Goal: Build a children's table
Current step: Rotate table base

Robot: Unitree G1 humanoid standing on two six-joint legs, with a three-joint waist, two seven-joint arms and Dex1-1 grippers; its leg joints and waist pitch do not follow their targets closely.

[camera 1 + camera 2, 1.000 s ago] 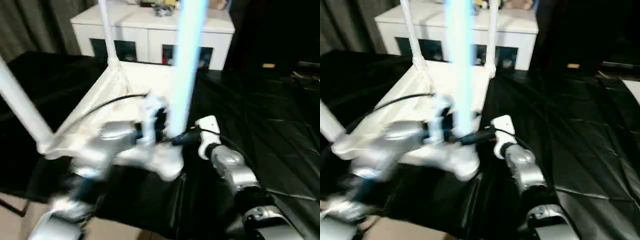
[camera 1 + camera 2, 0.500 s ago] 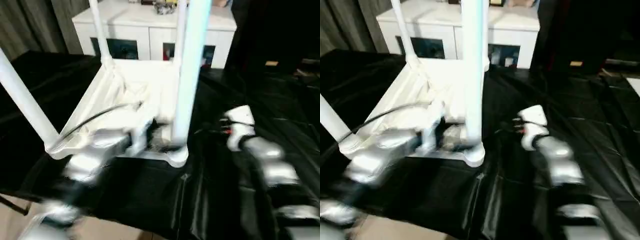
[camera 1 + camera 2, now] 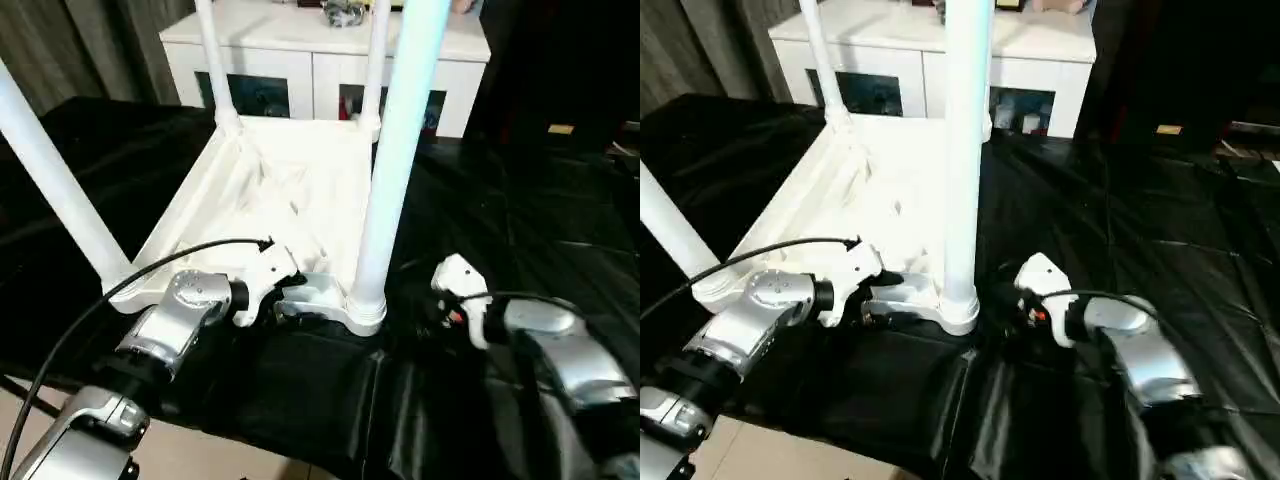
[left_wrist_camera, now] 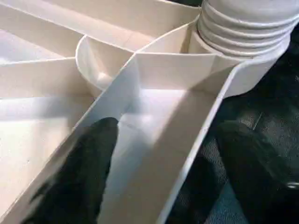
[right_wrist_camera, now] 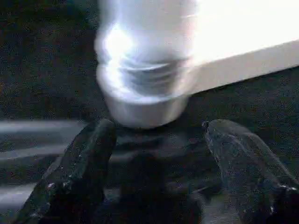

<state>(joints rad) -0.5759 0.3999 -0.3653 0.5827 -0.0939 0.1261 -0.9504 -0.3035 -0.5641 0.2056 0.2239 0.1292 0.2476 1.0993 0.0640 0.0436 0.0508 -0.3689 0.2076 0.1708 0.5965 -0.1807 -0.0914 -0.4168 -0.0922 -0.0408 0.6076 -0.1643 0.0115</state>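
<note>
Here the table (image 3: 290,190) lies upside down on a black sheet (image 3: 500,230), its four legs pointing up, with a white cabinet (image 3: 320,60) behind it. The left pincer (image 4: 163,186) straddles the near rim beside the near right leg (image 3: 390,170), one finger (image 4: 79,177) inside the ribbed underside and the other outside, not closed on the rim. The right pincer (image 5: 159,168) stands wide and empty, just short of that leg's threaded socket (image 5: 145,88).

Upturned children's table (image 3: 290,190) on sheet (image 3: 520,230), before cabinet (image 3: 300,70).
</note>
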